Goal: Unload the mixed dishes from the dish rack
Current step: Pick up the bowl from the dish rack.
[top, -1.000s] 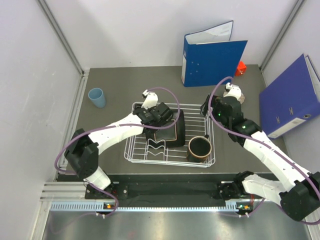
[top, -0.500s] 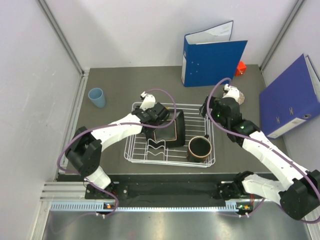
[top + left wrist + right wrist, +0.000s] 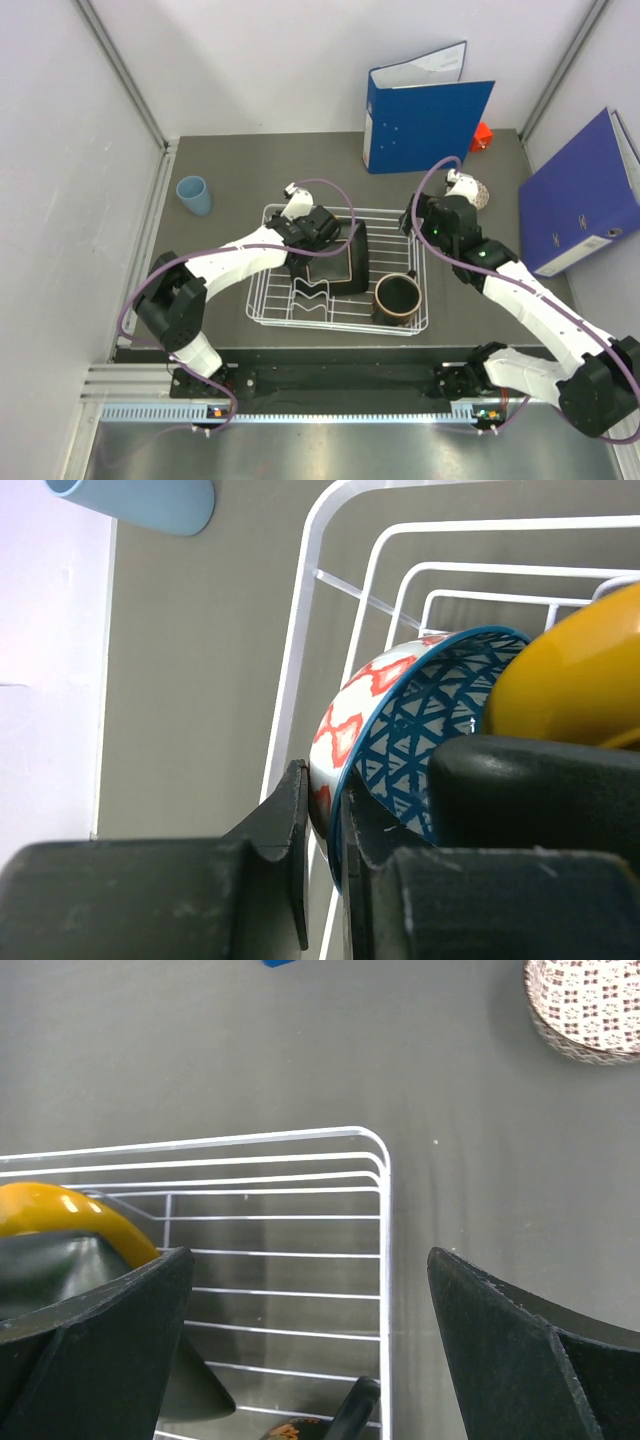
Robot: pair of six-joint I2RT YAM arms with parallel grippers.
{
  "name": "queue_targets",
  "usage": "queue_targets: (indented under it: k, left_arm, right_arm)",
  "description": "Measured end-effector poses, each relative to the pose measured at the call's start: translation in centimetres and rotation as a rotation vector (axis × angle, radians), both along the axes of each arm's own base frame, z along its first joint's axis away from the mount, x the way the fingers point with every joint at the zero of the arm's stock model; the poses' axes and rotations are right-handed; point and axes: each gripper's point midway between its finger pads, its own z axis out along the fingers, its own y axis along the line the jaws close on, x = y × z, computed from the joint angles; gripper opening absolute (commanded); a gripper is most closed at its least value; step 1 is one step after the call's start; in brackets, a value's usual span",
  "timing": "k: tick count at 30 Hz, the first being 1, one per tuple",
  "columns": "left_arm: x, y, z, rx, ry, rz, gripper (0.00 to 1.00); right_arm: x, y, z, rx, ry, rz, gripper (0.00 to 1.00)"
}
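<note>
My left hand (image 3: 322, 792) is clamped on the rim of the blue-and-white bowl (image 3: 420, 730), tilted on edge in the dish rack (image 3: 385, 1220) beside the yellow dish (image 3: 570, 670), which the frame cuts off. My right hand (image 3: 310, 1260) hangs wide apart over the rack's far right corner. The label on the right-side blue binder (image 3: 585, 190) is too small to read, and my left arm (image 3: 240, 262) hides part of the black plate (image 3: 345, 265).
</note>
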Motion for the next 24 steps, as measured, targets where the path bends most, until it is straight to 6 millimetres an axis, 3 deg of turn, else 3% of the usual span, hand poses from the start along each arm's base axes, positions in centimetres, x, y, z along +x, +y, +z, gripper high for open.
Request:
queue_targets:
  k: [3,6,9,12,13,14,16,17,19,24]
  left_arm:
    - [0.0,0.1,0.5,0.001,0.004,0.005,0.0]
    - [0.0,0.3,0.7,-0.004,0.007,0.018,0.0]
    - [0.0,0.3,0.7,-0.005,0.007,0.02,0.0]
    - [0.0,0.3,0.7,-0.005,0.008,0.02,0.0]
    - [0.0,0.3,0.7,-0.005,0.008,0.02,0.0]
    - [0.0,0.3,0.7,-0.005,0.008,0.02,0.0]
    - [0.0,0.3,0.7,-0.005,0.008,0.02,0.0]
    - [0.0,0.3,0.7,-0.005,0.008,0.02,0.0]
    - [0.0,0.3,0.8,-0.005,0.009,0.02,0.0]
    - [-0.1,0.4,0.8,-0.004,0.01,0.023,0.0]
  right_arm:
    - [0.0,-0.6,-0.8,-0.03,0.022,-0.029,1.0]
    - [-0.1,-1.6,-3.1,-0.099,0.094,-0.067,1.0]
    - [-0.3,-1.9,-4.8,-0.134,0.144,-0.073,0.92]
    - [-0.5,-1.9,-6.0,-0.146,0.169,-0.069,0.75]
    - [-0.5,-1.9,-6.4,-0.146,0.178,-0.069,0.58]
    - [-0.6,-1.8,-6.7,-0.149,0.189,-0.068,0.48]
    - [-0.4,-1.7,-7.5,-0.16,0.207,-0.058,0.11]
    - [-0.4,-1.5,-7.9,-0.162,0.218,-0.055,0.0]
    - [-0.4,-1.5,-8.9,-0.17,0.24,-0.054,0.0]
    - [-0.3,-1.5,-8.9,-0.187,0.238,-0.038,0.0]
